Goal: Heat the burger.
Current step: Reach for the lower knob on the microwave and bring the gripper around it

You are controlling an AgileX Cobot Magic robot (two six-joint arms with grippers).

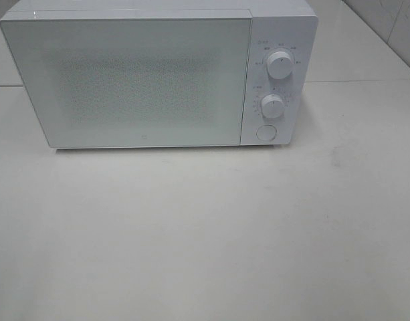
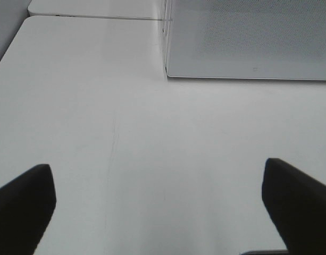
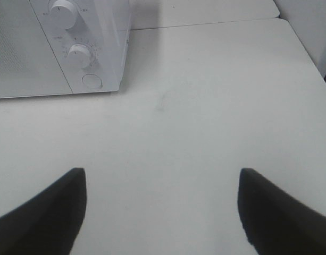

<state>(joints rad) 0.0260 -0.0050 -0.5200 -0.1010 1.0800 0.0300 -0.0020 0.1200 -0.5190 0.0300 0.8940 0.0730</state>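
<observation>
The burger is out of view in every frame. A white microwave stands at the back of the table with its door shut; two knobs and a round button sit on its right panel. My left gripper is open, its dark fingers wide apart over bare table, with the microwave's door corner ahead. My right gripper is open too, nothing between its fingers, facing the microwave's control panel. Neither arm appears in the exterior high view.
The white table stretches in front of the microwave. A seam runs across it beside the oven, and a tiled wall shows at the back right. The table's right edge shows in the right wrist view.
</observation>
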